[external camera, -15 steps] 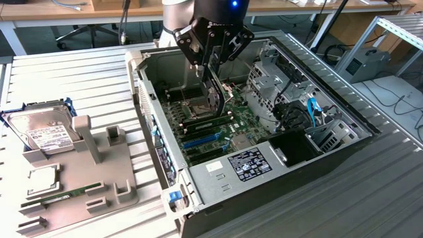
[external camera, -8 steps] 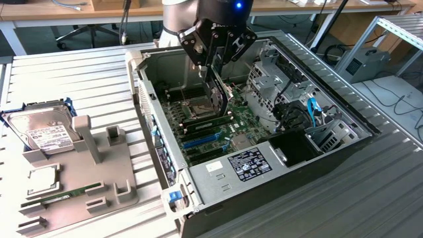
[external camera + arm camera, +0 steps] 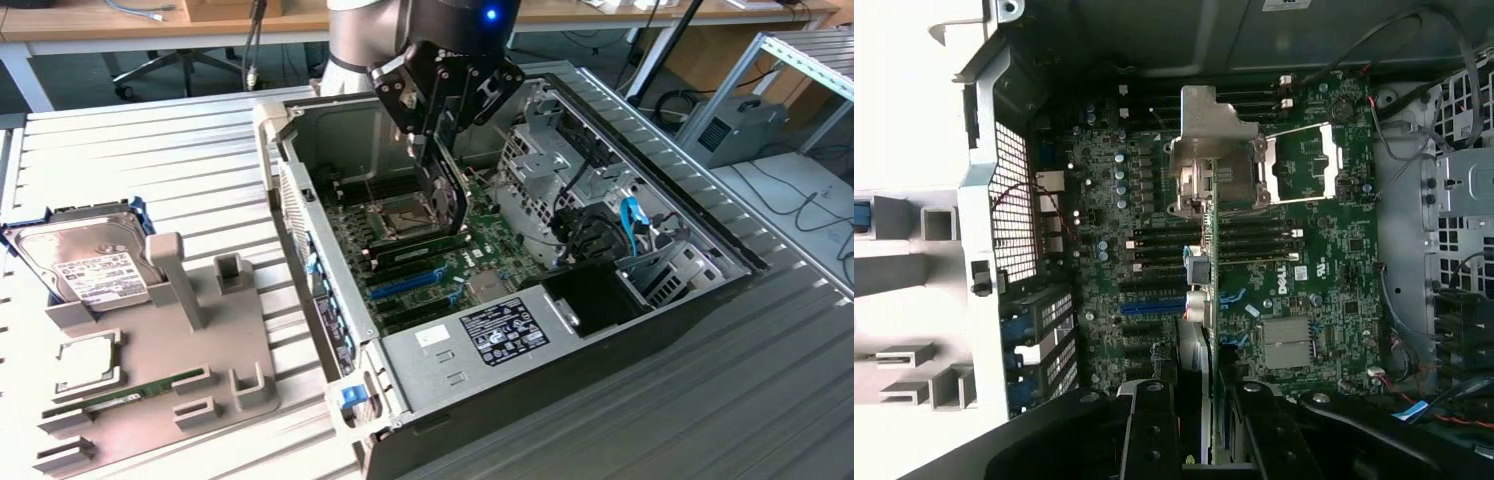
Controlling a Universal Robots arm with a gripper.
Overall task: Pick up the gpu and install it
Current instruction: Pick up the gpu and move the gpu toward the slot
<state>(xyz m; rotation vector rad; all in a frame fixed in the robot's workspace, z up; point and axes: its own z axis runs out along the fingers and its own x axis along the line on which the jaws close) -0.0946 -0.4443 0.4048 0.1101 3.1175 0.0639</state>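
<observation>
The pick-up part is done: the gripper (image 3: pixel 438 128) is clamped on the gpu (image 3: pixel 451 195), and the card hangs edge-down between its fingers, directly below it. The card is inside the open computer case (image 3: pixel 320 262), above the motherboard (image 3: pixel 497 250). In the wrist view the gpu (image 3: pixel 1206 240) appears as a thin line. Installing is left: I judge it is not yet seated in a slot.

Matt black gpu (image 3: pixel 453 195), ribbed metal table (image 3: pixel 147 160).
</observation>
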